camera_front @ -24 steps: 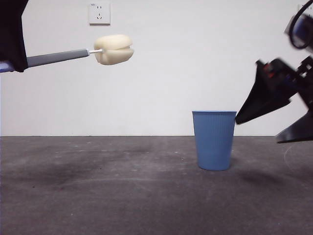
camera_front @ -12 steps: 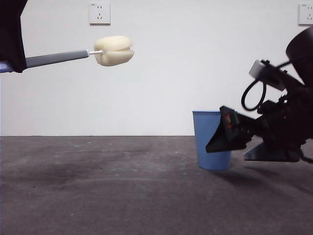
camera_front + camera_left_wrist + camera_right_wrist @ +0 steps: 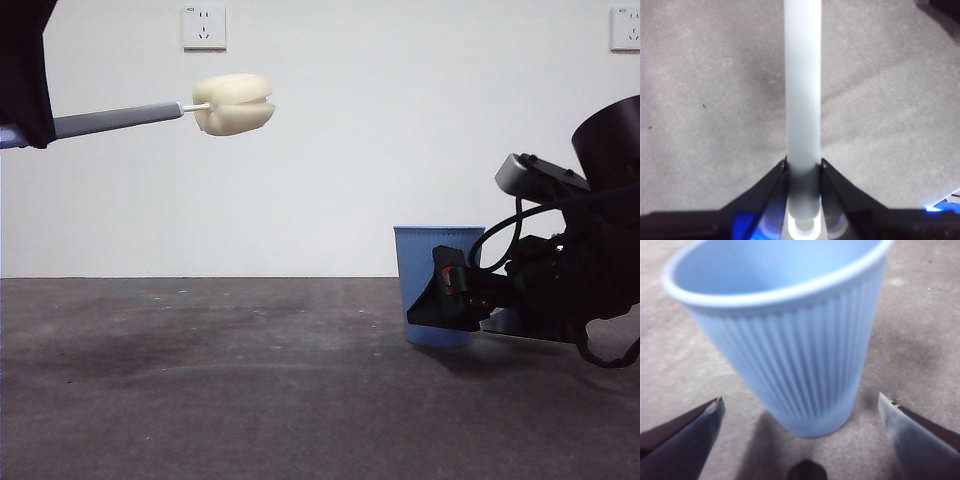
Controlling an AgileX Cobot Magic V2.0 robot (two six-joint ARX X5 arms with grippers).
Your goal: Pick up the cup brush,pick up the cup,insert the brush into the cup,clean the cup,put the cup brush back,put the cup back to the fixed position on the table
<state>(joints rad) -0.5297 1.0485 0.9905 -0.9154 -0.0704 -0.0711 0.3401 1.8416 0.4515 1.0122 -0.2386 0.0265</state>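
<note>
Cup pickup is in hand: the left gripper (image 3: 804, 167) clamps the brush (image 3: 233, 102) aloft. The right gripper (image 3: 800, 412), jaws wide, straddles the cup (image 3: 785, 335) toward the table's (image 3: 200, 400) right edge. It likely needs to close next.

Low front view, two wrist close-ups

The cup (image 3: 433, 270) is standing on the counter (image 3: 220, 390); the cup brush (image 3: 170, 108) is hanging high to the cup's left.
</note>
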